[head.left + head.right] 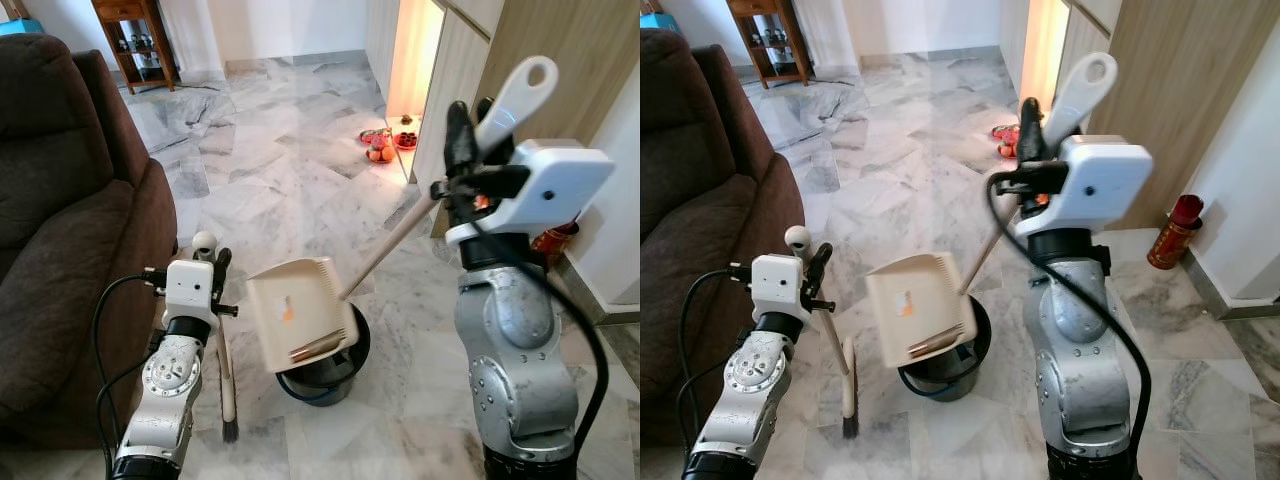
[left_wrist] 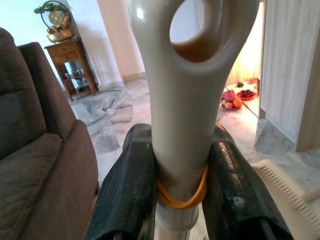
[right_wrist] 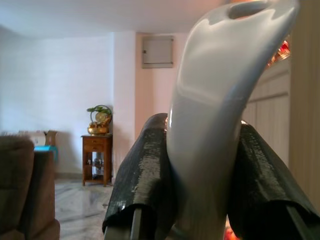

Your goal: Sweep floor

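Brown sofa [image 1: 60, 230] along the left, marble floor [image 1: 270, 150] ahead. Right gripper [image 1: 478, 135] raised high, fingers [image 3: 145, 185] clamped around the white dustpan handle [image 1: 515, 100]. Beige dustpan [image 1: 300, 310] tilted over the dark bin [image 1: 325, 380], touching its rim. Left gripper [image 1: 212, 262] low beside the sofa, fingers [image 2: 130, 190] closed on the broom handle [image 2: 185, 100], brush [image 1: 229, 400] end down on the floor just beside the bin

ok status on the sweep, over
Left tool shut on broom handle. Right tool shut on dustpan handle. Dustpan tipped over black bin. Sofa close left.
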